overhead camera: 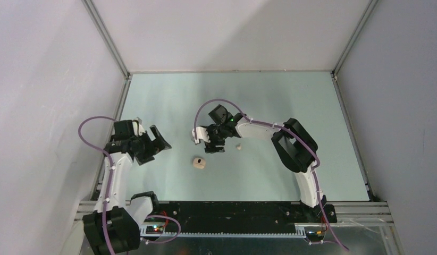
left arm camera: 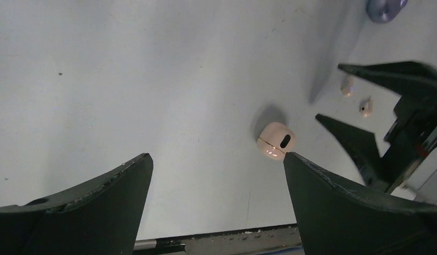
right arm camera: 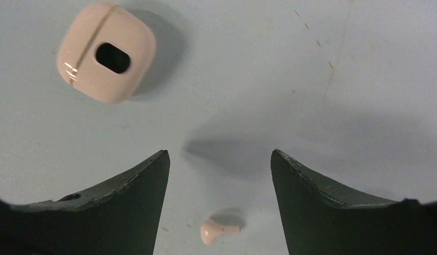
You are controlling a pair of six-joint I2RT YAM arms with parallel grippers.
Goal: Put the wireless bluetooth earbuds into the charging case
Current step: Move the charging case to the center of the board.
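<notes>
Hovering over the middle of the pale tabletop [right arm camera: 338,79] with right gripper [right arm camera: 219,154] released and empty, fingers parted, seemingly to line up on the tiny cream-beige plastic earbud [right arm camera: 219,231] lying just beside, untouched. Leaving the rounded cream plastic charging case [right arm camera: 106,52] nearer the near edge, seemingly shut. Holding left gripper [left arm camera: 217,156] wide and empty by the left edge, probably for clearance.
</notes>
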